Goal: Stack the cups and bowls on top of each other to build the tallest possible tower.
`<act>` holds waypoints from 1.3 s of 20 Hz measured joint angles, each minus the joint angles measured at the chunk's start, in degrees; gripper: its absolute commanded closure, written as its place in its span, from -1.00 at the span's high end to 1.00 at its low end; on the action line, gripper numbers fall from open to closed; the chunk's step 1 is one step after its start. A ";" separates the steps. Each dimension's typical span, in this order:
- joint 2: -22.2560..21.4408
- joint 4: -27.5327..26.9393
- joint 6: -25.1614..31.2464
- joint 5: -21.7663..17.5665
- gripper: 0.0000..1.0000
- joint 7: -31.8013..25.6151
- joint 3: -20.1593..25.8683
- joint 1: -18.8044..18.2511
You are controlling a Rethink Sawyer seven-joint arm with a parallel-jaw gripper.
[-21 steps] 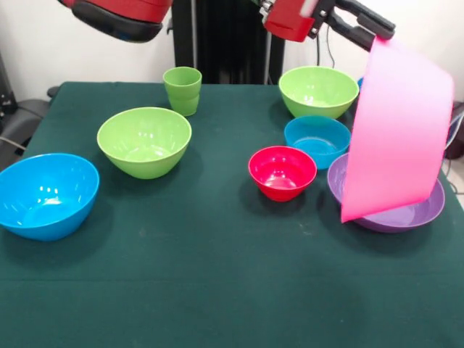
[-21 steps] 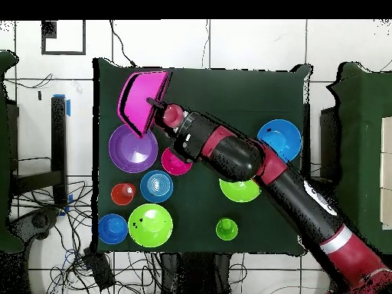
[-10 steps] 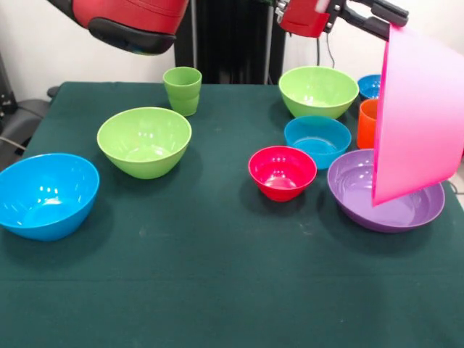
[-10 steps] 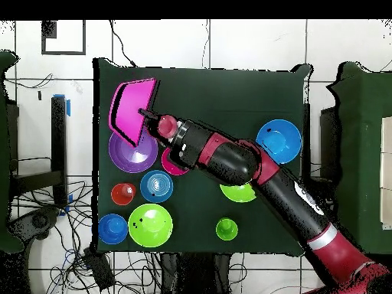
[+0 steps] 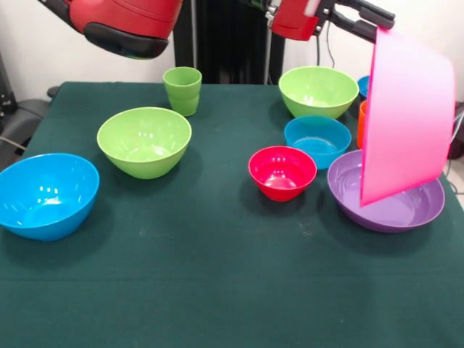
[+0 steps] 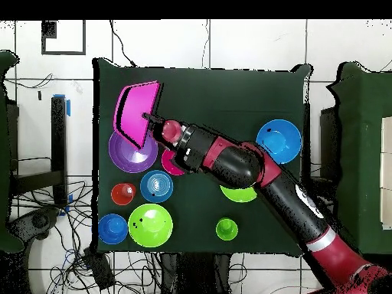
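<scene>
One big pink bowl [image 5: 406, 119] hangs tilted on edge above the purple bowl [image 5: 388, 206], its rim pinched by the hand [image 5: 377, 25], likely so it can nest there as a base.

The big pink bowl [image 5: 406, 119] hangs in the air, tipped up on its side, right over the wide purple bowl [image 5: 388, 196]. Next to the purple bowl sits the small red bowl [image 5: 282, 171], and behind that a blue bowl [image 5: 317, 139]. An orange cup [image 5: 360, 123] peeks out behind the pink bowl. One lime green bowl [image 5: 317, 90] sits at the back, another [image 5: 144, 140] nearer the middle. A big blue bowl [image 5: 45, 193] sits by one edge. A light green cup [image 5: 183, 90] stands upright at the back.
</scene>
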 measured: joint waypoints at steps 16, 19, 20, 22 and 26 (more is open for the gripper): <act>0.16 -0.01 11.74 -1.85 -1.00 -6.62 -0.04 -7.26; 0.42 -0.01 11.90 -1.87 -1.00 -7.62 -0.14 -7.78; 0.57 -0.01 11.90 -1.87 -1.00 -8.22 -0.23 -8.05; 0.69 -0.01 11.90 -1.87 -1.00 -8.79 -0.35 -8.23; 1.32 -0.02 11.90 -2.67 -1.00 -10.34 -0.64 -8.51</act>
